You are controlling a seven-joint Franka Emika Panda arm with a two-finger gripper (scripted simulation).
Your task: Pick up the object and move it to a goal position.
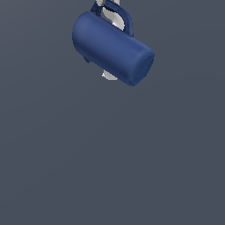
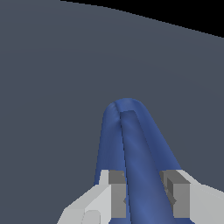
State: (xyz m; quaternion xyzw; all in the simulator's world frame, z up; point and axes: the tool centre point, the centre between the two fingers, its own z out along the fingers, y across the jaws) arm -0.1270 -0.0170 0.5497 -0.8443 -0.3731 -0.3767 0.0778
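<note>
Pitcher aloft, hanging by its handle

The gripper point(image 2: 142, 197) is clamped on the loop handle point(image 2: 140, 175) of the blue pitcher point(image 1: 112, 48), up at twelve o'clock in the exterior view, tilted sideways; such an off-centre hold could let it swing or slip free.

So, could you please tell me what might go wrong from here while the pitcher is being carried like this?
1. The end effector seems to pinch only the loop handle of the blue pitcher, so the heavy body could swing or slip out.
2. The pitcher hangs tilted, base toward the exterior view's right, so a quick move may twist it further in the grip.
3. It hides most of the fingers in the exterior view, making slip hard to spot.
</note>
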